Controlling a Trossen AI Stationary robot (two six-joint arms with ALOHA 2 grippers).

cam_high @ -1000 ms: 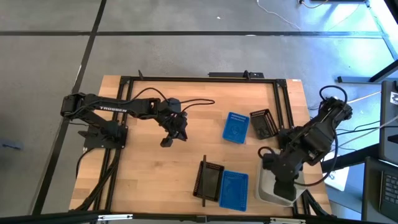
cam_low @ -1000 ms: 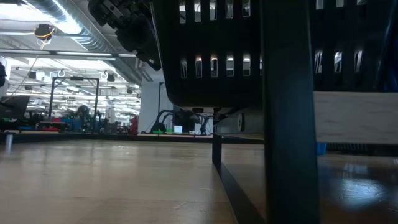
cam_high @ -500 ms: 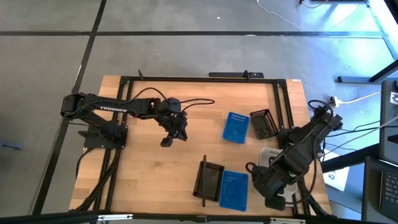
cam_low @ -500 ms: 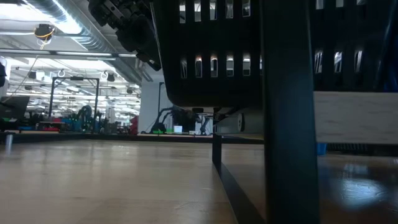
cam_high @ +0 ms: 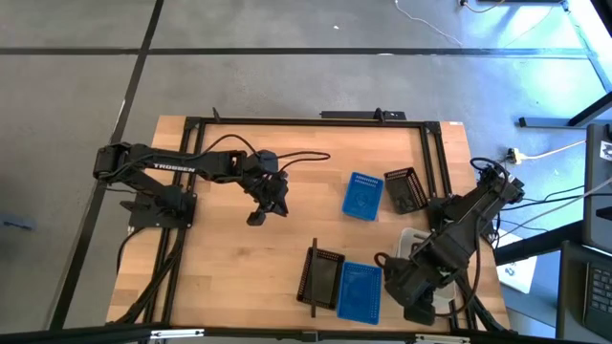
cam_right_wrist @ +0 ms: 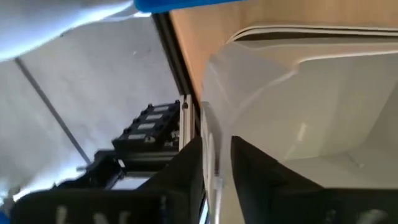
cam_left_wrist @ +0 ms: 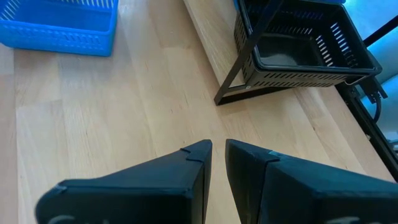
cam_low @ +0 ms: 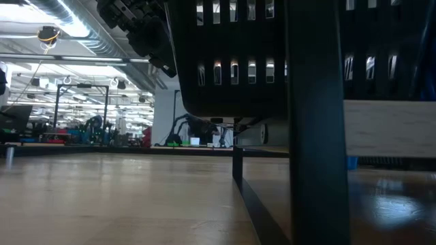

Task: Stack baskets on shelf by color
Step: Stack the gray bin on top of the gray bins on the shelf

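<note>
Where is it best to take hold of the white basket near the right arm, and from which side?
Probably by a thin side wall near the rim. The white basket stands open side up, so one finger can go inside and one outside. The right hand already straddles this wall from above.

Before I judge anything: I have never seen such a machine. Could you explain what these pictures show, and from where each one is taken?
These are two dark robot arms working at a wooden table.

One picture looks straight down from above. One looks level across the tabletop, and a black slotted basket close to the lens fills much of it. The other two come from cameras on the arms' wrists.

On the table lie a blue basket beside a black basket. Nearer the front edge are a second black basket and a second blue basket.

The left gripper hovers over bare wood, with its fingers slightly apart and holding nothing. The right gripper is at the rim of a white translucent basket near the table's right front corner.
</note>
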